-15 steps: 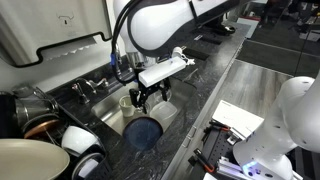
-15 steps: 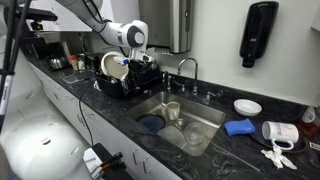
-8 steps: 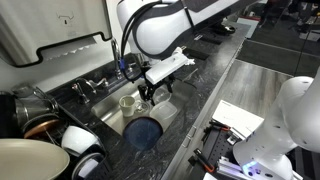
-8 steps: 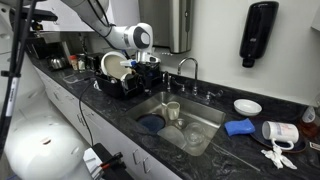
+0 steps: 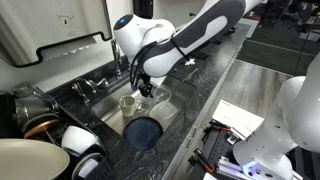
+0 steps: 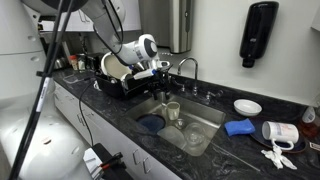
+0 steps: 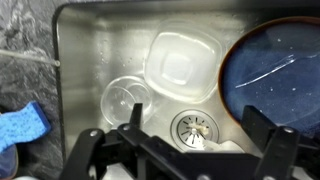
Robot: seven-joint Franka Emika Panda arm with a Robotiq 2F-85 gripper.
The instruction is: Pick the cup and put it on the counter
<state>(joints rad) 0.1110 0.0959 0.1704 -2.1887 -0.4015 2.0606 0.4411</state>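
The small pale cup point(image 5: 128, 102) stands upright in the steel sink point(image 5: 105, 112); it also shows in the other exterior view point(image 6: 172, 110) and in the wrist view point(image 7: 124, 98). My gripper point(image 5: 147, 91) hangs open and empty over the sink, just beside and above the cup. In the wrist view the open fingers point(image 7: 195, 130) frame the drain, with the cup just below it, mostly hidden by the gripper. The glossy black speckled counter point(image 5: 205, 80) surrounds the sink in both exterior views point(image 6: 225, 152).
A dark blue plate point(image 5: 143, 131) and a clear square container point(image 7: 180, 62) lie in the sink. A faucet point(image 6: 185, 66) stands behind it. A dish rack with plates point(image 6: 118, 78), a white bowl point(image 6: 247, 106) and a blue sponge point(image 7: 20, 125) sit on the counter.
The arm has swung round and lowered; the gripper has moved down over the sink, closer to the cup. The cup has not moved.
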